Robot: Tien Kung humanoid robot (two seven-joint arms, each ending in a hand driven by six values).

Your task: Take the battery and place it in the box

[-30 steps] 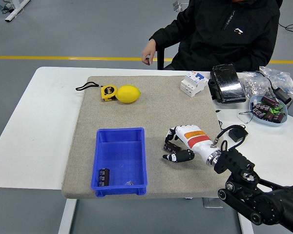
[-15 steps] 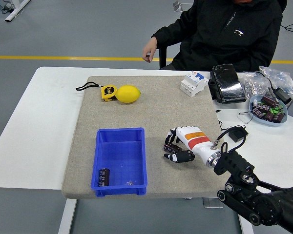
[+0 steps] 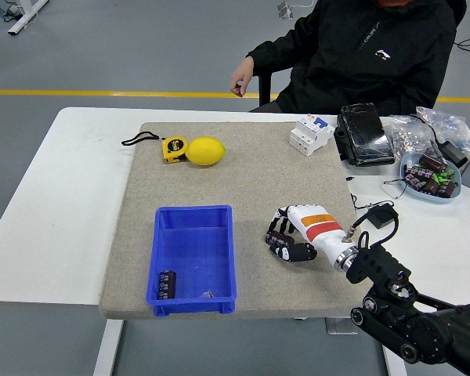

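Right hand (image 3: 296,236) curls round a battery on the mat; another (image 3: 167,283) lies well left, inside the box (image 3: 192,258).

White table (image 3: 55,204), grey-beige mat (image 3: 243,176) over it. Blue box (image 3: 193,258) near left; dark cylindrical battery (image 3: 167,283) inside, pale band. Yellow lemon (image 3: 206,151) far left, yellow-black tape measure (image 3: 173,149) beside it, black strap. Right hand (image 3: 296,235) white, orange-red stripe, black fingertips; arm black. White breaker (image 3: 311,134), blue mark, far right. Glossy black device (image 3: 364,135). Pale blue bowl (image 3: 429,177), dark parts, green bits. Person (image 3: 368,55) in black jacket. Grey floor, yellow line
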